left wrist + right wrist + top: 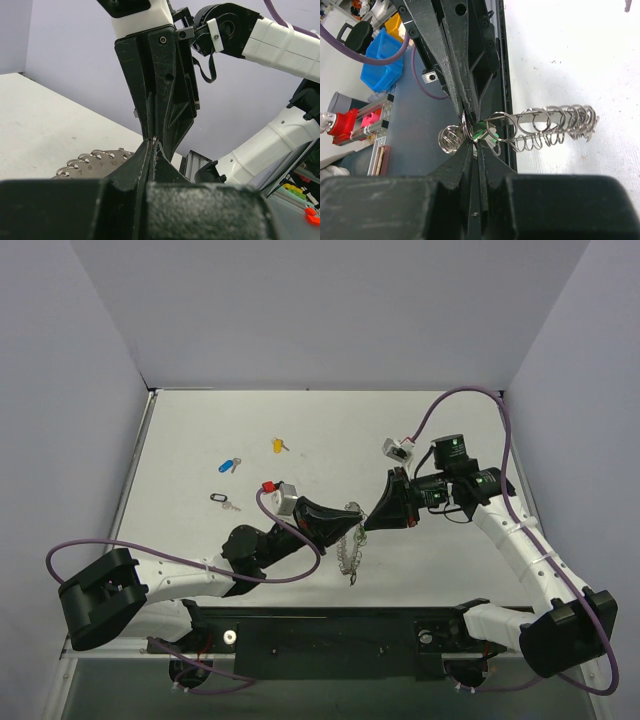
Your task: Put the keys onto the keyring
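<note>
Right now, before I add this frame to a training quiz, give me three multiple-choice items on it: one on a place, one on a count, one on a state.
1. Where is the keyring?
A) where the left gripper and right gripper meet
B) far from both
C) under an arm's base

2. How many keys lie loose on the table?
A) one
B) three
C) five

3. How do the grippers stand?
A) both shut
B) both open
C) only the left open

1A: its end sits at their tips.
2B: blue key, yellow key, black key.
3A: each wrist view shows the fingers pressed together.
</note>
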Robot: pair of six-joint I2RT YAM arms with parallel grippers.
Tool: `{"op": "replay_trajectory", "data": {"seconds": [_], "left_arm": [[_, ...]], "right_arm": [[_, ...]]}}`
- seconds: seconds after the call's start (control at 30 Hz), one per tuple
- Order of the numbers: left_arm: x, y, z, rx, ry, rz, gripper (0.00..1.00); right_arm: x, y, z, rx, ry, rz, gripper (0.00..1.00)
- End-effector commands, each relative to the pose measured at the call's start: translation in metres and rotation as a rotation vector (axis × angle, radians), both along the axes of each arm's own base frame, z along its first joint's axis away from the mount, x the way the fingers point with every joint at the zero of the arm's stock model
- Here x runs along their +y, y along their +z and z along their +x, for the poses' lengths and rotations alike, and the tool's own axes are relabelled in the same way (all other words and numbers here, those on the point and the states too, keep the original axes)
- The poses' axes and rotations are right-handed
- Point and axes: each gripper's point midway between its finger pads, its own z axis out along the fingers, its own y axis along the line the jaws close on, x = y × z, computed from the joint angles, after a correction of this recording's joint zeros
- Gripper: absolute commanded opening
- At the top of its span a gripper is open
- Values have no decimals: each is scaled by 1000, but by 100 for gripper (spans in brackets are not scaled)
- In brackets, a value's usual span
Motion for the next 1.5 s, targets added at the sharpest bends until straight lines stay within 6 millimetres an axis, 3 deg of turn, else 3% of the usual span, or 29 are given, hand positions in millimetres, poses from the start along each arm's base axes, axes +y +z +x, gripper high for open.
{"op": "replay_trajectory", "data": {"seconds": [0.0,0.7,1.17,1.47], "left_arm": [[44,102,-25,-202,-10,-388,0],[44,101,-32,-233,-43,-365,0],[45,96,-35,-241,-64,-350,0],[41,86,-37,-226,-91,-318,0]], "right_arm": [[3,3,-11,-22,61,23,2],[-2,4,1,-4,6,7,5],[-5,10,6,6,-19,7,13],[-8,22,7,-2,-29,24,5]]}}
